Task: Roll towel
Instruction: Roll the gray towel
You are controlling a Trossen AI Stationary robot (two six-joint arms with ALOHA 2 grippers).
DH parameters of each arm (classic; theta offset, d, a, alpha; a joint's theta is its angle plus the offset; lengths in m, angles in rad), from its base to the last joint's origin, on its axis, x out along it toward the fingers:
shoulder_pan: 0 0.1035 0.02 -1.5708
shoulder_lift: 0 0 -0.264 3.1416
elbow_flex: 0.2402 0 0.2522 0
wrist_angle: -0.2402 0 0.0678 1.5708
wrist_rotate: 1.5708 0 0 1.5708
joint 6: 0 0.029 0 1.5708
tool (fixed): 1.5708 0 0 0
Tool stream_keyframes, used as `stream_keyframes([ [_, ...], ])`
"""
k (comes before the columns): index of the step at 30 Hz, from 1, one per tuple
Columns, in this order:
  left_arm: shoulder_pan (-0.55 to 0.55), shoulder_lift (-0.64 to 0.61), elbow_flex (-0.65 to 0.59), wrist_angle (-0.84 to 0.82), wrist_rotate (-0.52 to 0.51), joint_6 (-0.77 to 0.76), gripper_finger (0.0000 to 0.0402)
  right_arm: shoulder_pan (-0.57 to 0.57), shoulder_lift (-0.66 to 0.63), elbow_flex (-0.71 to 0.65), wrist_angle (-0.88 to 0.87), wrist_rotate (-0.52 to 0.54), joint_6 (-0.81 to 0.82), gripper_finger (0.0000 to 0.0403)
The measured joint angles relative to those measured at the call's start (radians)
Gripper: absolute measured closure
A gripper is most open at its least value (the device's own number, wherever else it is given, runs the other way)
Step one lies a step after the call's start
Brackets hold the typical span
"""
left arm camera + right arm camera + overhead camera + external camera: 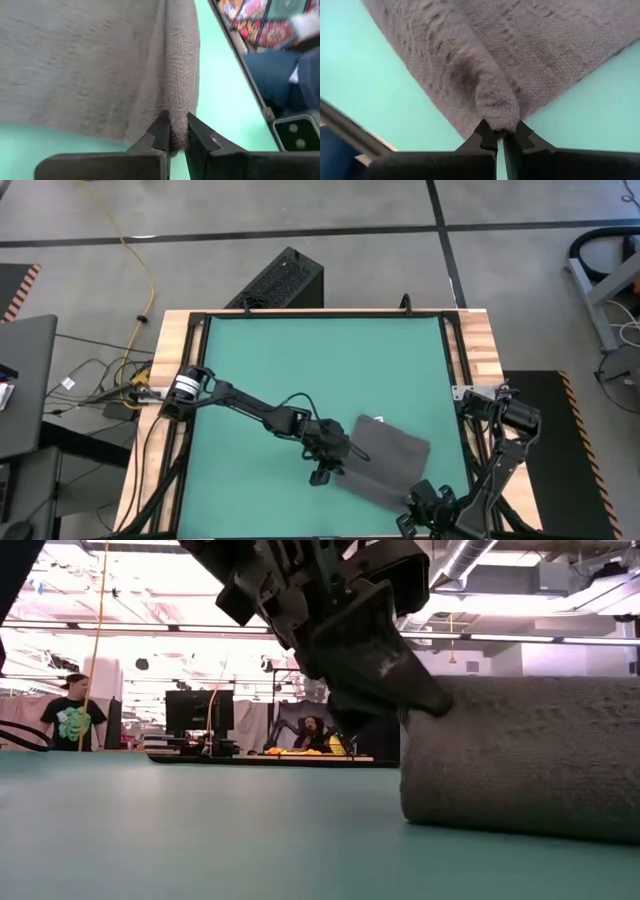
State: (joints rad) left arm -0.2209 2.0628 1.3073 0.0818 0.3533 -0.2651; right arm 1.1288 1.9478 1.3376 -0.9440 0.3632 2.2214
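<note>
Your left gripper [322, 473] is pinched on one end of the folded front edge of the towel [392, 460]; your right gripper [420, 515] is clamped on the other end. That fold runs straight between them, with the flat cloth lying beyond on the green mat [300, 360], so roll away from yourself.

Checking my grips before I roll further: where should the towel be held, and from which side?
Hold the towel by its folded-over near edge, one end each, coming down from above at a tilt. That is where the left gripper and right gripper pinch now; the doubled fold gives thickness there.
</note>
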Motion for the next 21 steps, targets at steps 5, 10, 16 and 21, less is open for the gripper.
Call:
stream_keyframes([
  [5,0.004,0.0,-0.022,0.008,-0.015,-0.008,0.0388,-0.016,0.003,-0.016,0.009,-0.055,-0.009,0.038],
  [10,0.004,0.0,-0.045,0.008,-0.087,-0.037,0.0387,-0.021,0.0,-0.05,0.051,-0.08,-0.021,0.038],
  [16,0.004,0.0,-0.046,0.001,-0.089,0.065,0.0355,-0.021,0.0,-0.053,0.059,-0.087,-0.028,0.038],
  [21,-0.016,0.002,-0.045,0.044,-0.005,0.182,0.0291,-0.017,0.001,-0.053,0.06,-0.118,-0.038,0.038],
])
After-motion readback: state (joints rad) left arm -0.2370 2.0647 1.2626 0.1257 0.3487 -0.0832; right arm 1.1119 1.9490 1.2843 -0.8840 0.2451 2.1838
